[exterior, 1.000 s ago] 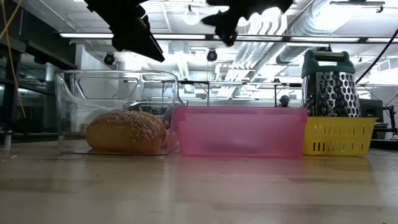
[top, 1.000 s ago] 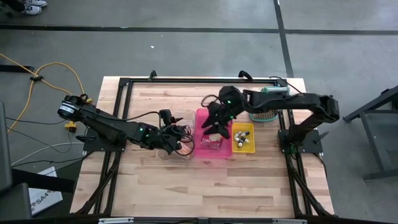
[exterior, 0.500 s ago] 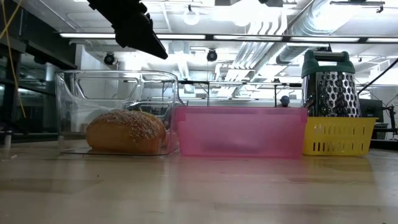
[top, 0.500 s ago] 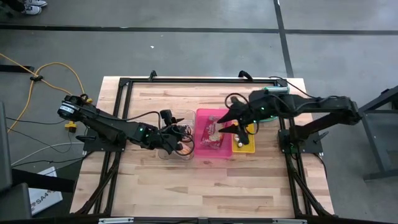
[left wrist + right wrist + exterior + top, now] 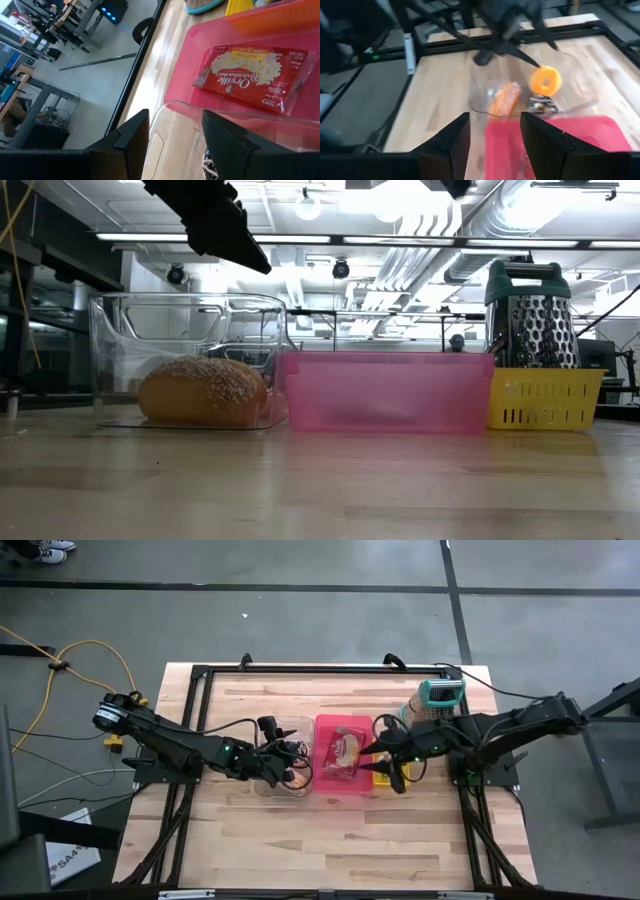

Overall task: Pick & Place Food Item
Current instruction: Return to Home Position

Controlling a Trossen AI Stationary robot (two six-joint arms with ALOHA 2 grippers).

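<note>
Right gripper (image 5: 494, 118): fingers wide apart, empty, over yellow mesh basket (image 5: 545, 400). Left gripper (image 5: 175, 116): also spread, empty, over clear plastic bin (image 5: 110, 330). Ring donuts (image 5: 537, 83) sit inside it.

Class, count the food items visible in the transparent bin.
3: orange ring donut, brown seeded piece beside it, dark donut nearest the pink bin; others may be hidden.

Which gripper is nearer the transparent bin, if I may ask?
Left. The left gripper hangs over the transparent bin; the right gripper is beyond the pink bin.
</note>
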